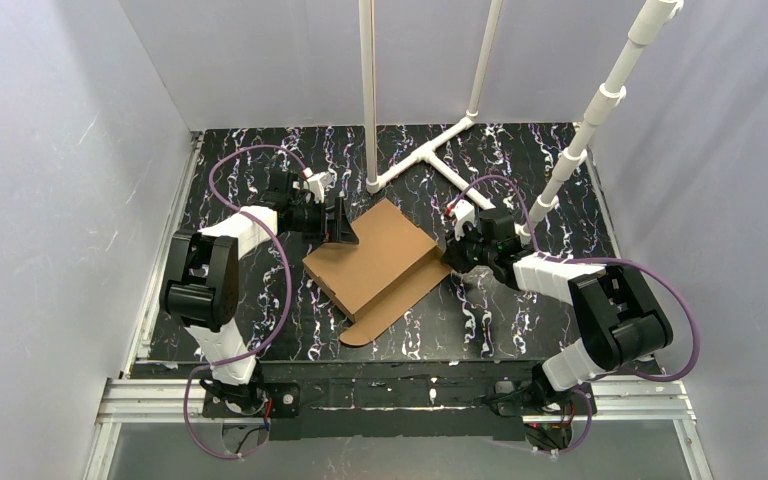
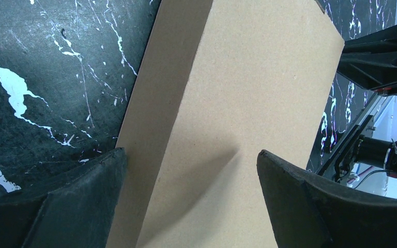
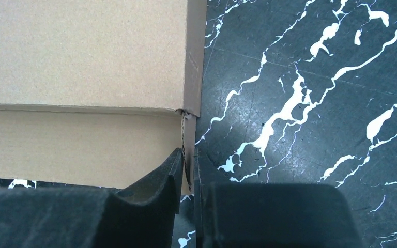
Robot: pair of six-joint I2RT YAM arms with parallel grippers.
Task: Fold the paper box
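The brown paper box (image 1: 372,262) lies partly folded at the table's middle, one side wall raised on its right and a rounded flap flat toward the near edge. My left gripper (image 1: 344,222) is at the box's far left corner; in the left wrist view it (image 2: 191,170) is open, its fingers (image 2: 82,201) spread over the edge of the box's top (image 2: 248,103) without pinching it. My right gripper (image 1: 447,254) is at the box's right side; in the right wrist view it (image 3: 187,165) is shut on the thin edge of the raised wall (image 3: 194,77).
A white PVC pipe frame (image 1: 430,150) stands on the black marbled table (image 1: 520,330) behind the box, with uprights at the back and right. White walls enclose the table on the left, back and right.
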